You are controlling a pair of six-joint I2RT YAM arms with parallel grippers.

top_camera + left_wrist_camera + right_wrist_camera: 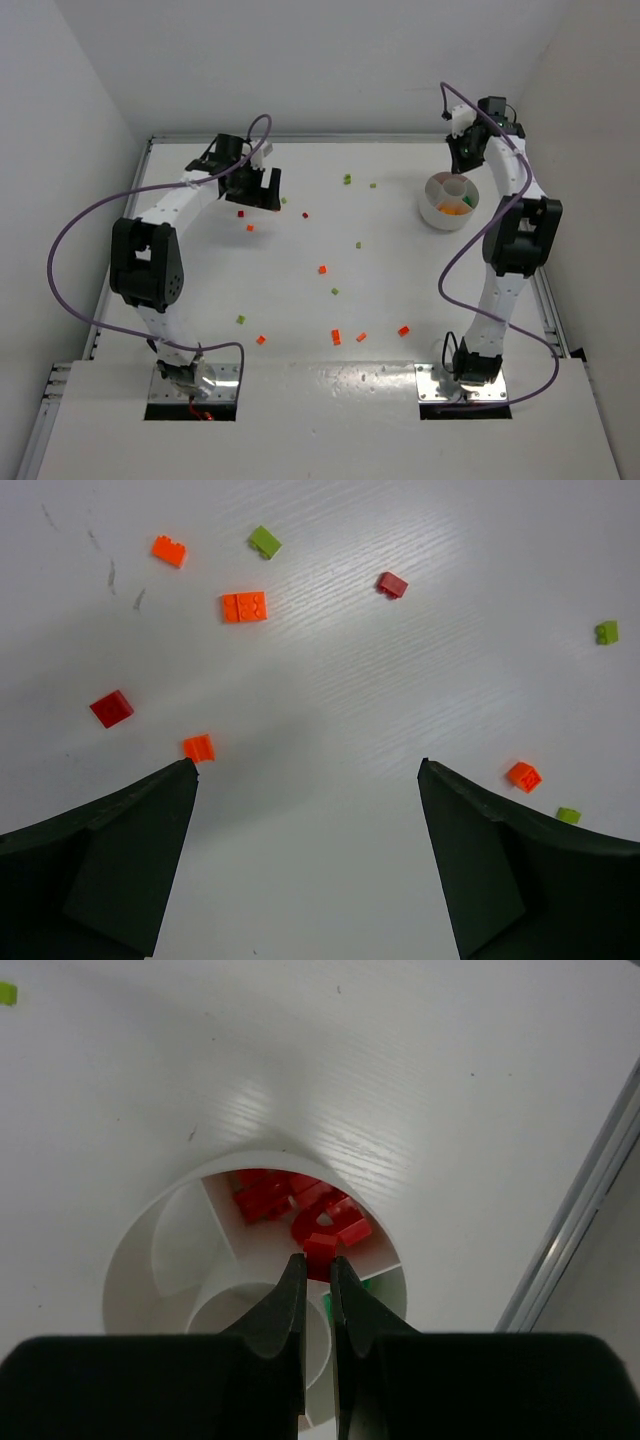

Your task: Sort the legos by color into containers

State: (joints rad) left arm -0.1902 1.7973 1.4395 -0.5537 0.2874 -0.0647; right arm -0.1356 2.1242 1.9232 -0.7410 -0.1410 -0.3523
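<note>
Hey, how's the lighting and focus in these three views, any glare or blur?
Top external: even light, legos tiny. Left wrist: glare patch on the table, left gripper dark and soft-edged. Right wrist: right gripper blurred and black, dish interior dim, the red lego in its tips sharper.

table [330,680] – white, fine grain | dish [130,1270], lego [320,1246] – smooth plastic | fingers [283,1310] matt blk

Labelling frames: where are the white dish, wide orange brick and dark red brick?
white dish [125,1280], right wrist view, left wall.
wide orange brick [244,606], left wrist view, studded top.
dark red brick [111,708], left wrist view, top face.
</note>
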